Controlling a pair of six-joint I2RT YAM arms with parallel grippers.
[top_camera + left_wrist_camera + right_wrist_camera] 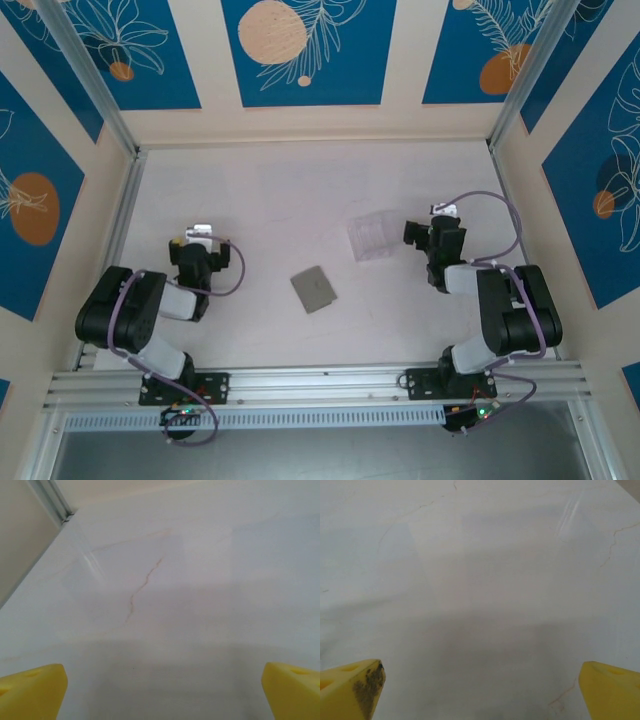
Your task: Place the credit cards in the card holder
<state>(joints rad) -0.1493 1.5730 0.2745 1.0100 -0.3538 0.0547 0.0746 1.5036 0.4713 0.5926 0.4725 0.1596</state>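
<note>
The grey credit cards lie flat at the centre of the top view, skewed, their slightly longer axis running upper left to lower right. They look light and thin, and likely to slide, so pinch an edge. The left gripper (pixel 162 692) and right gripper (pixel 482 690) gape wide, empty.

The credit cards lie flat on the table (pixel 270 190), between the 2 arms. The clear card holder lies behind and right of them, apart, just left of the right gripper (pixel 438 222); the left gripper (pixel 200 240) sits well left of both.
</note>
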